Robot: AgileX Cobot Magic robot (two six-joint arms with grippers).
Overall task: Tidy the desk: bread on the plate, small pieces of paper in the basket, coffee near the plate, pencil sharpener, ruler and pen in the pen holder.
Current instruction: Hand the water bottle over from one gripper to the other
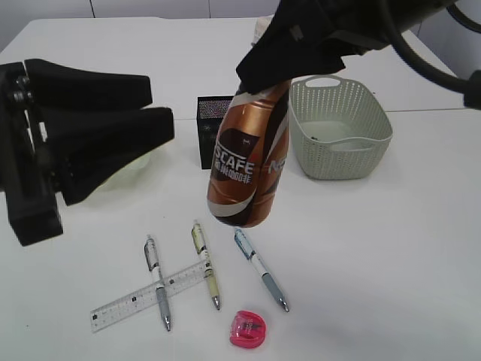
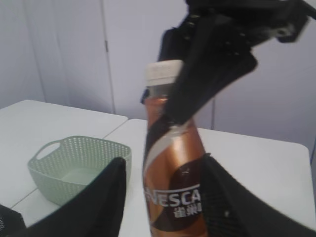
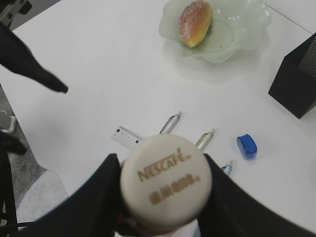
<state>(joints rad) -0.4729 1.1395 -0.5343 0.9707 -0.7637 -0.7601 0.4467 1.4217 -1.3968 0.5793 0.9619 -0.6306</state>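
My right gripper is shut on the neck of a brown Nescafé coffee bottle and holds it upright above the table's middle; its white cap shows large in the right wrist view. My left gripper is open and empty at the left, pointing at the bottle. Bread lies on the glass plate. Three pens, a clear ruler and a pink pencil sharpener lie at the front. The black pen holder stands behind the bottle.
A pale green basket stands at the back right and also shows in the left wrist view. A small blue item lies by the pens in the right wrist view. The plate is mostly hidden behind my left arm in the exterior view.
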